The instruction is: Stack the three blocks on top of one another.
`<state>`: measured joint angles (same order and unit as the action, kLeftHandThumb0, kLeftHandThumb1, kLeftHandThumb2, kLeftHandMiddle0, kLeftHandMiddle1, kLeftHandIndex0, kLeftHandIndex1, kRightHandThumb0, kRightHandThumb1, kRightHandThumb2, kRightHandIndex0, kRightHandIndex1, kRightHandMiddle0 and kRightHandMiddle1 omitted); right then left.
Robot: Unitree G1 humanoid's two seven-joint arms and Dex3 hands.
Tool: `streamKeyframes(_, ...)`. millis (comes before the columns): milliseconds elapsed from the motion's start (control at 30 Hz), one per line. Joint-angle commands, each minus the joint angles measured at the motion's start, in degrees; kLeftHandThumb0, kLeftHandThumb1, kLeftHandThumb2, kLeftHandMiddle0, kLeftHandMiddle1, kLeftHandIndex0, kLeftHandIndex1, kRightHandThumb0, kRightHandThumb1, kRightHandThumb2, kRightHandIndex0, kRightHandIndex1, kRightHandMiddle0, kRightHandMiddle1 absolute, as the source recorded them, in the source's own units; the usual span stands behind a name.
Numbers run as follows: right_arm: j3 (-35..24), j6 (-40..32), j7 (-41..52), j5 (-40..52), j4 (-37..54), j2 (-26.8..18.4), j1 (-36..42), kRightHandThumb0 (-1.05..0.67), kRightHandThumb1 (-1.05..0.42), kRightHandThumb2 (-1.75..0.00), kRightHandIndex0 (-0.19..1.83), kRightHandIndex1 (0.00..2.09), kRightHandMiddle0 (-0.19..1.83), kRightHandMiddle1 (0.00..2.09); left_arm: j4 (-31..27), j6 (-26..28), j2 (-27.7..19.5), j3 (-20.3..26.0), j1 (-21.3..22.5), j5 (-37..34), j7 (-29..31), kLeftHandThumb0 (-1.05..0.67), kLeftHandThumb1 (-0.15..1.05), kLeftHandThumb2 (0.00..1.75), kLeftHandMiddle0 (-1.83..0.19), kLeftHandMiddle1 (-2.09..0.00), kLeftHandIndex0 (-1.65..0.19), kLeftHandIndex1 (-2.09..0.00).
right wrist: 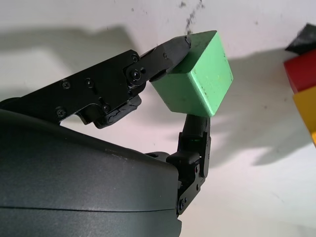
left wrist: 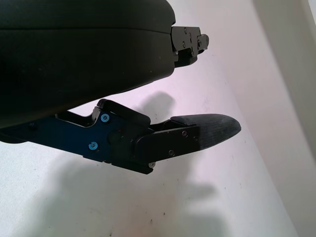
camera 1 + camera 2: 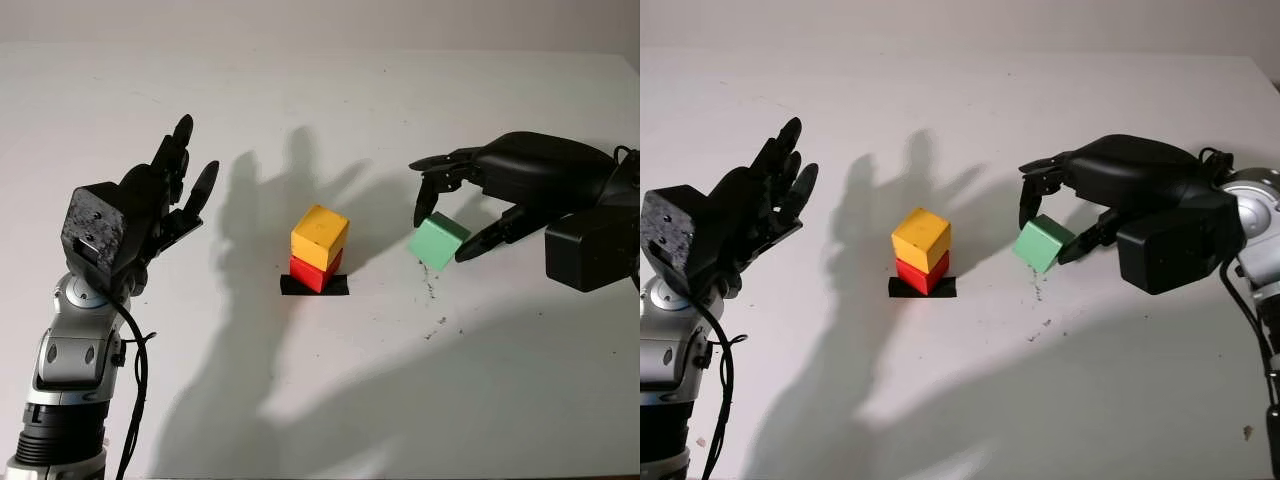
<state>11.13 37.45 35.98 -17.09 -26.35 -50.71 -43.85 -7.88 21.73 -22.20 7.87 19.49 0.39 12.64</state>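
Note:
A yellow block (image 3: 320,236) sits on a red block (image 3: 314,272), which stands on a black tape mark (image 3: 314,286) mid-table. To their right my right hand (image 3: 446,222) is shut on a green block (image 3: 438,241), held tilted just above the table; its fingers pinch the green block (image 1: 196,74) from opposite sides. The red block (image 1: 302,70) and yellow block (image 1: 306,110) show at the edge of the right wrist view. My left hand (image 3: 178,190) is open, raised at the left, well away from the stack.
The white table (image 3: 330,390) carries a few dark scuff marks (image 3: 432,292) below the green block. Strong shadows of both hands fall across the middle.

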Motion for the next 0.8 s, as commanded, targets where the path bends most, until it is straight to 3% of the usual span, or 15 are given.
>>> streamKeyframes(0, -1.6, 1.5, -1.0, 0.4, -0.1, 0.1, -2.8, -0.37, -0.91, -0.05, 0.31, 0.06, 0.48, 1.25, -1.1, 0.1, -0.8, -0.1, 0.1, 0.2, 0.2, -0.72, 1.05, 0.58, 0.12, -0.05, 0.11, -0.05)
streamKeyframes(200, -1.4, 2.2, -1.1, -0.1, -0.5, 1.6, -9.1, -0.36, -0.87, -0.05, 0.37, 0.08, 0.59, 1.16, -1.5, 0.7, -0.8, -0.3, 0.1, 0.5, -0.1, -0.73, 1.05, 0.58, 0.12, -0.05, 0.10, -0.06)
streamKeyframes(567, 0.2, -8.4, 6.1, 0.3, 4.6, 6.9, -20.7, -0.37, -0.78, -0.04, 0.43, 0.09, 0.78, 1.10, -1.3, 0.2, -0.1, -0.8, 0.3, 0.3, -0.2, -0.72, 1.05, 0.60, 0.13, -0.05, 0.12, -0.05)
streamKeyframes(667, 0.3, -8.6, 7.0, 1.4, 3.8, 9.1, -21.8, -0.39, -0.78, -0.05, 0.45, 0.09, 0.79, 1.15, -1.5, 0.4, 0.0, -0.9, 0.2, 0.4, -0.4, -0.73, 1.05, 0.61, 0.13, -0.05, 0.12, -0.05)
streamKeyframes(767, 0.4, -11.9, 9.2, 3.7, 4.6, 11.4, -22.3, -0.38, -0.79, -0.06, 0.43, 0.08, 0.70, 1.33, -1.4, 0.3, 0.1, -0.8, 0.1, 0.6, -0.8, -0.74, 1.05, 0.59, 0.12, -0.06, 0.10, -0.06)
